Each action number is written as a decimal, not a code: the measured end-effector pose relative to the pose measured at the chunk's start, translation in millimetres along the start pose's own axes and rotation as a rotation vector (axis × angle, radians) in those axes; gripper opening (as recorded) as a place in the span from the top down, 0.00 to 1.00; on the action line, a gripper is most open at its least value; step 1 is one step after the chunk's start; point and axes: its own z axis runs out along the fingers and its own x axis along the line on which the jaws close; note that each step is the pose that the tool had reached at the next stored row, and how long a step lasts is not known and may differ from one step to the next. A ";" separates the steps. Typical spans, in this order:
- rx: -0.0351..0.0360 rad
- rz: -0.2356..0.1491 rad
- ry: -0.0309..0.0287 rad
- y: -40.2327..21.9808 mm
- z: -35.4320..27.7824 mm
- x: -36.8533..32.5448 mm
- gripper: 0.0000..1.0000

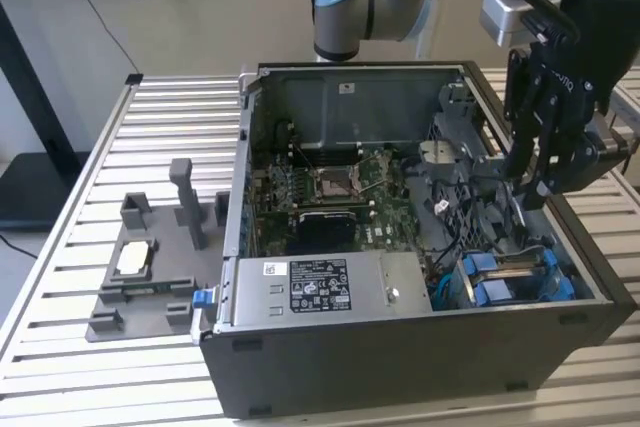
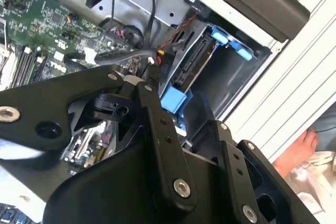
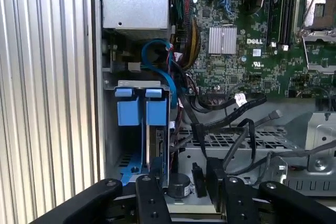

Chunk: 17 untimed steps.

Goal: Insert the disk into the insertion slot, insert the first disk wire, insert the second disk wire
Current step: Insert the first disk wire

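**Gripper above the case; disk on edge in the insertion slot.**

Exterior view: the gripper (image 1: 535,192) hangs over the computer case (image 1: 400,347) at its edge on the exterior view's right. Whether it is wide or narrow cannot be told. The disk (image 1: 512,275) sits below it in the case's near corner on that side, closer to the front wall than the gripper is.
Second wrist view: the disk (image 2: 191,72) stands on edge, and its long axis runs from one blue end tab (image 2: 231,43) to the other (image 2: 172,98). It lies just beyond the gripper's black linkage.
First wrist view: the disk's blue tab (image 3: 156,114) shows at the mouth of the insertion slot (image 3: 126,150), against the case's side wall. Black wires (image 3: 239,100), probably the disk wires, lie just beside the slot with free plugs.
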 end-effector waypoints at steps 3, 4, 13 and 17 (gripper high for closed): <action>0.0135 -0.001 -0.0004 0.1 1.4 -0.6 0.53; 0.0167 -0.001 -0.0003 0.1 2.3 -0.7 0.53; 0.0312 -0.021 -0.0161 -2.1 5.4 -0.8 0.53; 0.0370 -0.028 -0.0271 -2.9 5.7 -0.8 0.53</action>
